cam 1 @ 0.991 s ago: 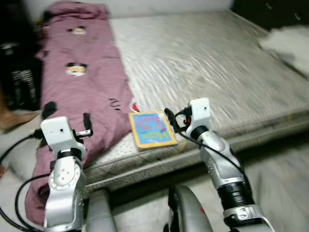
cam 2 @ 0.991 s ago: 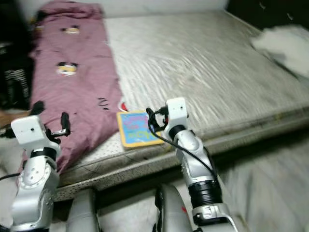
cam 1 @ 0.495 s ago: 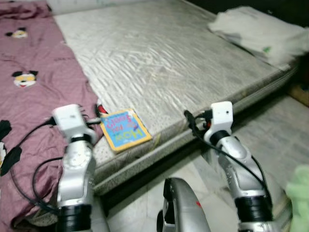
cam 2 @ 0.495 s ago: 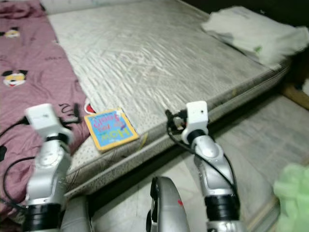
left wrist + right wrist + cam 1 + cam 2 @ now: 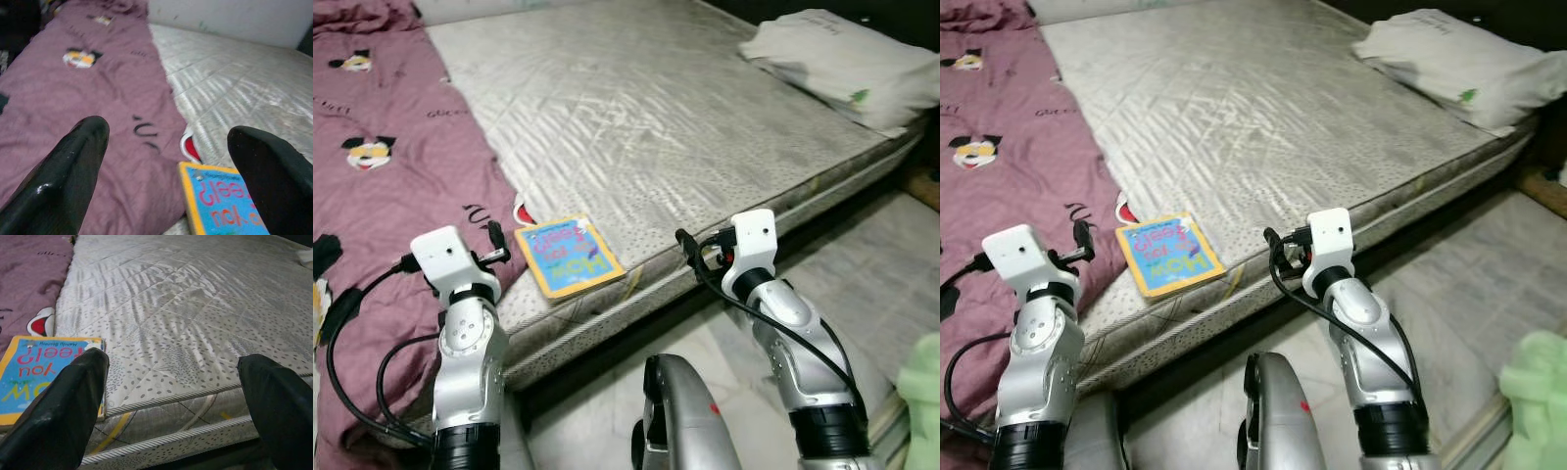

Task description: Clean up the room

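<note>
Approach to the picture book at the mattress edge; both grippers spread and empty.

I judge the step in hand to be picking up the picture book (image 5: 570, 257), which lies flat on the bare mattress (image 5: 685, 117) near its front edge, just beside the purple blanket (image 5: 382, 196). My left gripper (image 5: 166, 161) hangs near the book's blanket-side corner, fingers wide apart, holding nothing. My right gripper (image 5: 176, 396) sits at the mattress border, also spread and empty. For a clean pickup I would slide the thin book partly past the edge, then close one finger above and one below its overhang. A pillow (image 5: 842, 64) rests at the far corner.
</note>
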